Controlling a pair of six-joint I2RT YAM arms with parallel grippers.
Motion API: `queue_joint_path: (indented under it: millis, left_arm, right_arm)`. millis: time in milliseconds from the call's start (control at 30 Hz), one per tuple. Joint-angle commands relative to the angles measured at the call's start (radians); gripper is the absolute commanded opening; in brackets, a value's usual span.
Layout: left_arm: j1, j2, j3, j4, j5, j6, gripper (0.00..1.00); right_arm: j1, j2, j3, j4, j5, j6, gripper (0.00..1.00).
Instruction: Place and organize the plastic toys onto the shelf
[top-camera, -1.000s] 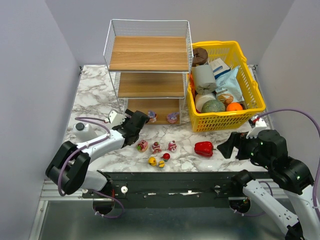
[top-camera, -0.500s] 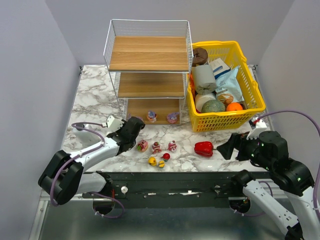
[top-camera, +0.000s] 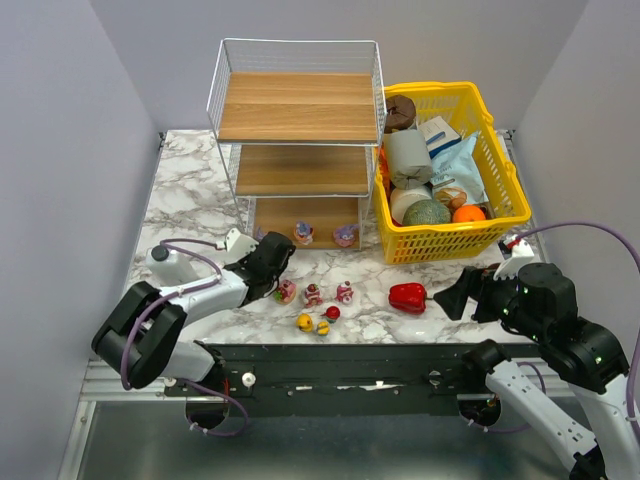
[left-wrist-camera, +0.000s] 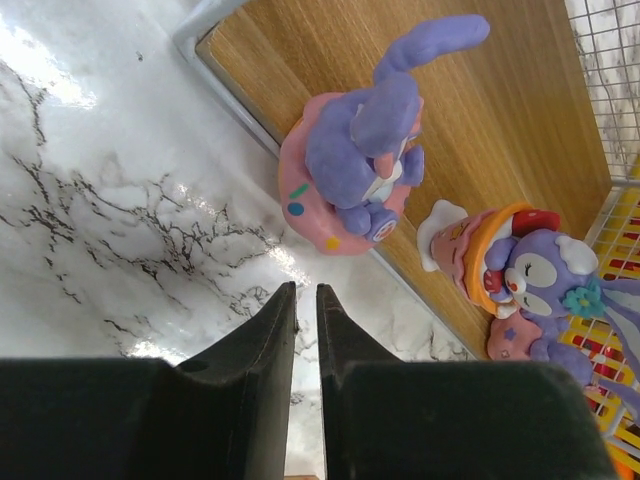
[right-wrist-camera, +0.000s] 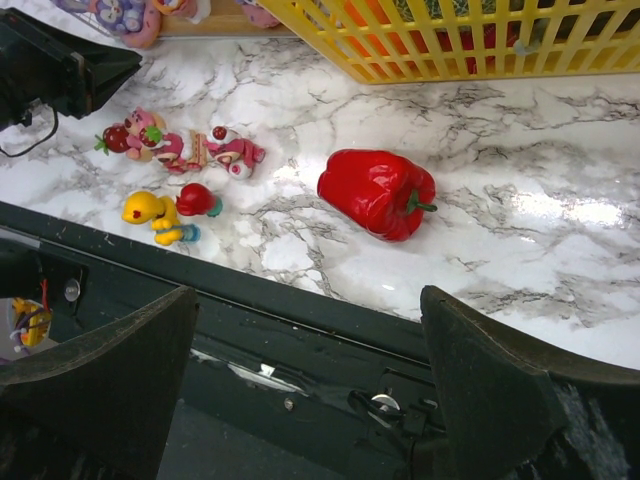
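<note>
The shelf (top-camera: 298, 105) stands at the back, with three purple bunnies (top-camera: 303, 233) (top-camera: 346, 236) on its bottom board. My left gripper (top-camera: 283, 252) hovers just in front of that board, its jaws nearly together with nothing between them. The left wrist view shows a bunny on a pink ring (left-wrist-camera: 355, 160), two more bunnies (left-wrist-camera: 520, 270), and the left gripper (left-wrist-camera: 306, 288). Three pink toys (top-camera: 313, 295) and small ducks (top-camera: 312, 323) lie on the marble. My right gripper (top-camera: 455, 295) (right-wrist-camera: 308, 300) is open and empty at the right front.
A red bell pepper (top-camera: 407, 296) (right-wrist-camera: 375, 192) lies between the toys and my right gripper. A yellow basket (top-camera: 502, 170) full of groceries stands right of the shelf. The table's black front rail (top-camera: 330, 360) runs just below the ducks.
My left gripper's jaws have come together from wide open, holding nothing, while it stayed near the shelf's bottom board. The right arm and the toys have not moved.
</note>
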Motion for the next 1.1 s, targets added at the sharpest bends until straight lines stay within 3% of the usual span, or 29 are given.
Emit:
queue_joint_path:
  millis: [0, 1067]
  left_arm:
    - [0.006, 0.025, 0.040, 0.031, 0.006, 0.007, 0.22]
    - [0.110, 0.028, 0.036, 0.028, -0.017, 0.021, 0.20]
  right_arm:
    - [0.005, -0.011, 0.000, 0.005, -0.004, 0.003, 0.99]
    - [0.005, -0.024, -0.012, -0.008, 0.002, 0.018, 0.99]
